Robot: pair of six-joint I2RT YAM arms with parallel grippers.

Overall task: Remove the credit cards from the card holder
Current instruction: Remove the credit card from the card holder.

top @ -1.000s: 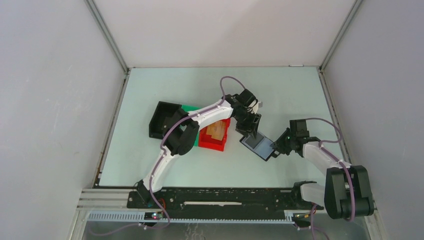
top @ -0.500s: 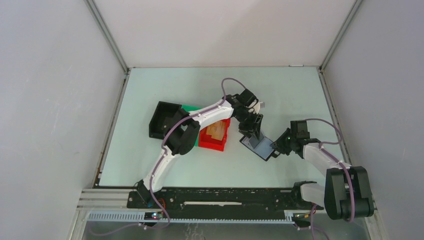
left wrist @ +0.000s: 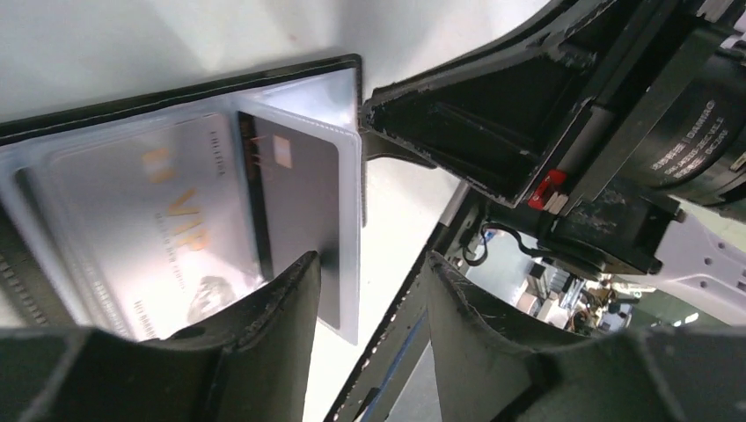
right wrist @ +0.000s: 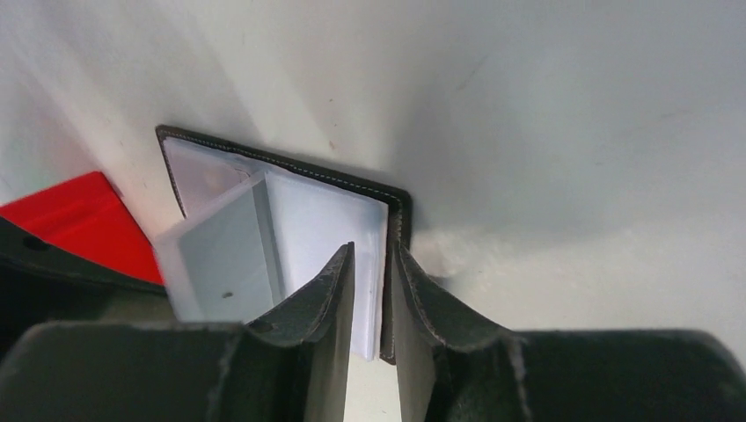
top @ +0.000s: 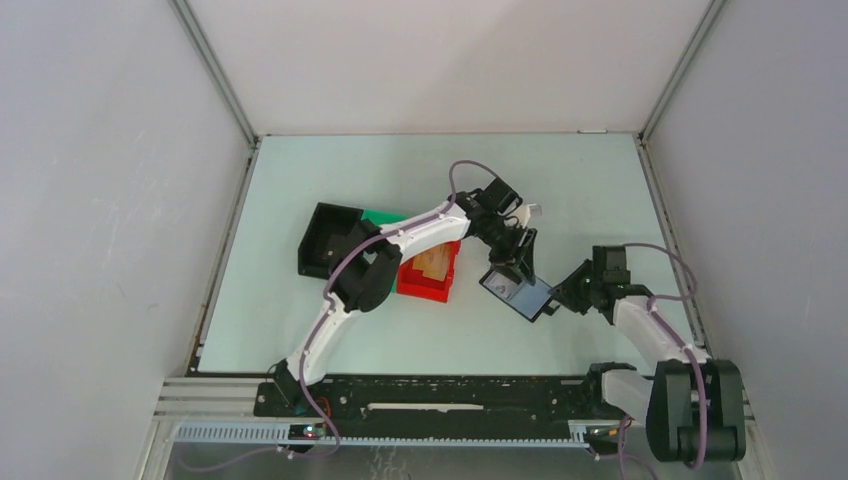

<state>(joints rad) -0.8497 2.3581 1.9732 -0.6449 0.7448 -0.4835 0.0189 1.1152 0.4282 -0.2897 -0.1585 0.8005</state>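
Progress: nothing extracted yet. The card holder [top: 520, 296] lies open on the table [top: 330, 340], right of its middle, just beside the red bin [top: 428, 270]. The credit cards [left wrist: 176, 220] sit inside its clear sleeve. The right gripper [right wrist: 371, 251] is at the holder's edge. The left gripper [left wrist: 369, 264] has its jaws apart at the sleeve's corner, gripping nothing. Versus a second ago, the left gripper has shifted off the holder's middle toward its far edge. The right arm has moved rightward.
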